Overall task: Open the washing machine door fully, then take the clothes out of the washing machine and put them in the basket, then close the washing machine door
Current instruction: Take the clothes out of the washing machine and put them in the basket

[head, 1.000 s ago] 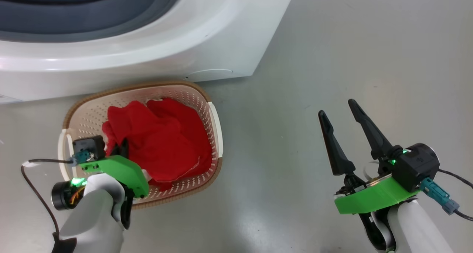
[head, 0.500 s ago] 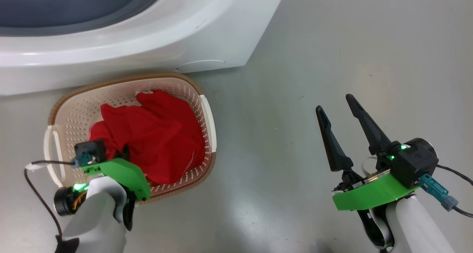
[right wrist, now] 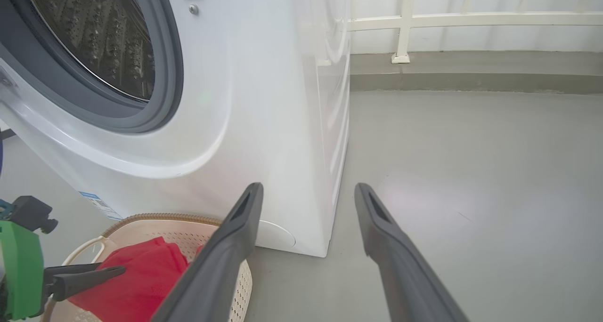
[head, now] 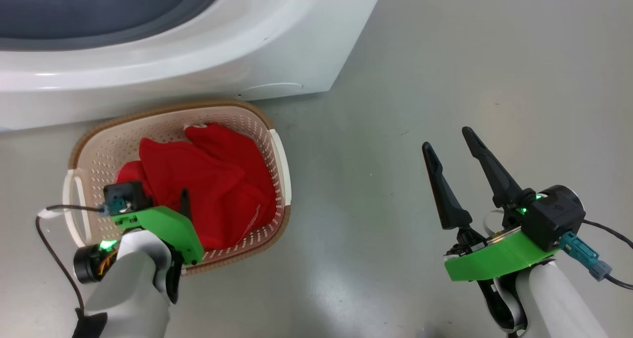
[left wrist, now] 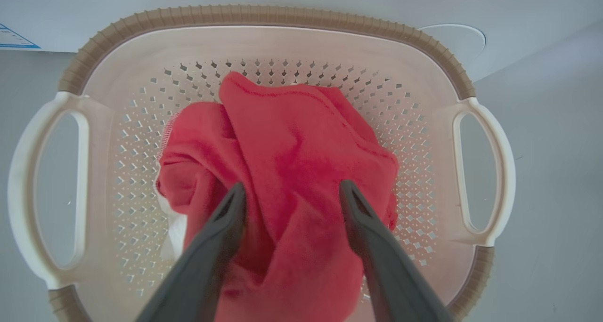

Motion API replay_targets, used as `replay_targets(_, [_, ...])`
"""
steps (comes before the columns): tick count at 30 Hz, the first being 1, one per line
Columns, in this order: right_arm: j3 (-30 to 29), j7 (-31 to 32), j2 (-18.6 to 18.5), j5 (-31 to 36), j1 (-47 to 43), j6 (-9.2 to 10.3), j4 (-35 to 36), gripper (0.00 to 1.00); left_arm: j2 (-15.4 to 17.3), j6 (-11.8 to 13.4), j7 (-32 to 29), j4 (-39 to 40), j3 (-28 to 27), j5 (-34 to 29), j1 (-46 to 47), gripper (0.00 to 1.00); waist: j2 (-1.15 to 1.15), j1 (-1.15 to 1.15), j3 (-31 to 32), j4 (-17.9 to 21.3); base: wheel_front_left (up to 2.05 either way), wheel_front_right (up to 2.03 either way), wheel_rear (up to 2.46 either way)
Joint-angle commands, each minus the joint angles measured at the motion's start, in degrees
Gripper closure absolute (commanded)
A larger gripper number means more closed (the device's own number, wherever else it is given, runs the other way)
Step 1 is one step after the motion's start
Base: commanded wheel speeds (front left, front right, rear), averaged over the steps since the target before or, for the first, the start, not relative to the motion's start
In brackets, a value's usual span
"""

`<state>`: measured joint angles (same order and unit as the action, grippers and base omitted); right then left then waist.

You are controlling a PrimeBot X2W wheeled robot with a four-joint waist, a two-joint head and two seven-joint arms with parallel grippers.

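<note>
The clothes (left wrist: 292,124) lie heaped in the middle of the basket (left wrist: 264,13), which stands on the floor (head: 445,56) just before the washing machine (right wrist: 264,100). My left gripper (left wrist: 292,185) hangs over the heap, jaws spread wide, with fabric bulging between them but not pinched. My right gripper (head: 446,138) is wide open and empty, over bare floor well apart from the basket. Step in hand, as I judge it: clear the left arm. Lift straight up, jaws apart, so no fold snags a finger and drags over the rim.
</note>
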<state>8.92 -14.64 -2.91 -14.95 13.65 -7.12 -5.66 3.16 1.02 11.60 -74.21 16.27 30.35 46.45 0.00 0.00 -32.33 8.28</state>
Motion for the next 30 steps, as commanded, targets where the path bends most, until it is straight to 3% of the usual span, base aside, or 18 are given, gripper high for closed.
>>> replay_targets(1, [1.42, -0.36, 0.03, -0.72, 0.39, -0.36, 0.94, 0.0, 1.63, -0.31, 0.18, 0.33, -0.76, 0.27, 0.39, 0.0, 0.0, 0.0, 0.64, -0.22, 0.0, 0.0, 0.0])
replay_targets(15, [1.0, -0.36, 0.03, -1.26, -0.97, -0.36, 0.38, 0.0, 1.84, -1.68, 3.23, 3.56, 0.16, -0.49, -0.89, 0.0, 0.0, 0.0, 5.58, -1.87, 0.0, 0.0, 0.0])
replay_targets(30, [-0.33, -0.36, 0.03, 0.07, -3.29, -0.36, -0.92, 0.0, 2.36, -0.43, 3.39, 28.12, -5.56, -4.87, -14.08, 0.0, 0.0, 0.0, 13.43, -4.37, 0.0, 0.0, 0.0])
